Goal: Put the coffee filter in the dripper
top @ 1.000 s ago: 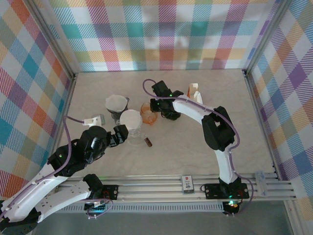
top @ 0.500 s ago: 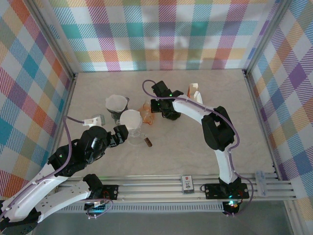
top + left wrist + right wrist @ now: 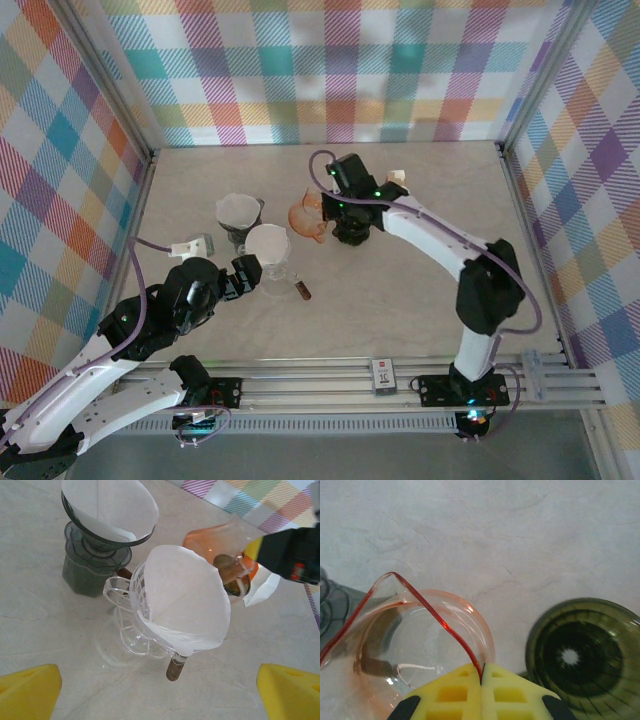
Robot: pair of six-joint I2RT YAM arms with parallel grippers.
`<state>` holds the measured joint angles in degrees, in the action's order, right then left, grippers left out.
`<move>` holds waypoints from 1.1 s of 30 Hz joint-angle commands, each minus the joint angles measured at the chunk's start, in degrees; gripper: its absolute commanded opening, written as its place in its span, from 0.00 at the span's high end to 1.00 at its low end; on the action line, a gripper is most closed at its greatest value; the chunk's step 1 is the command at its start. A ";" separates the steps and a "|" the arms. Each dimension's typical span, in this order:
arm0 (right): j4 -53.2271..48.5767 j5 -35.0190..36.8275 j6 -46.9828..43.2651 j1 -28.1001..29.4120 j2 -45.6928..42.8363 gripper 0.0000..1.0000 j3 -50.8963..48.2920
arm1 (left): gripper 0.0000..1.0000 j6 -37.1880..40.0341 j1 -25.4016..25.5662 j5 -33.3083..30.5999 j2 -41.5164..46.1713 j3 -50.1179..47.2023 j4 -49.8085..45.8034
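Two drippers at left hold paper: the dark dripper [image 3: 92,565] and, beside it, the clear dripper [image 3: 131,630] with the coffee filter [image 3: 185,597] inside. We keep our left claw [image 3: 160,692] apart near it. Rightward, our right claw [image 3: 482,672], clamped on the rim of the orange jug [image 3: 380,645], has carried it back, tilted.

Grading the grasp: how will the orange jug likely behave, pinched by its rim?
The orange jug looks thin, clear and rigid: probably light and stiff. The right gripper pinches only its smooth rim, so it may slip or pivot. It sits tilted in the top view, hinting at swing.
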<state>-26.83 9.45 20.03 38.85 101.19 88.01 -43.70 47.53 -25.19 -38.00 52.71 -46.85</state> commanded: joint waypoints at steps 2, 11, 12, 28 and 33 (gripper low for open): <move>-0.76 3.01 -1.83 0.39 -8.98 1.00 -6.13 | 0.00 -0.30 -0.55 -1.33 0.55 -0.56 -0.46; -8.87 5.77 -2.17 2.80 -22.36 1.00 -21.03 | 0.00 -0.28 -0.59 -1.39 0.34 -1.27 0.61; -10.18 6.08 -2.17 3.61 -23.06 1.00 -22.23 | 0.00 -0.31 -0.66 -1.37 0.38 -1.28 0.69; -14.68 14.65 -0.44 16.03 -19.05 1.00 -29.19 | 0.00 -0.33 -0.65 -1.93 0.15 -1.54 0.62; -12.46 13.72 0.76 17.18 -17.31 0.99 -30.15 | 0.00 -0.60 -0.66 -1.93 0.27 -1.75 0.55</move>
<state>-41.25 22.15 19.11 55.42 83.33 58.37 -43.79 47.48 -26.09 -38.02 51.77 -46.44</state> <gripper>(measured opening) 0.064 0.999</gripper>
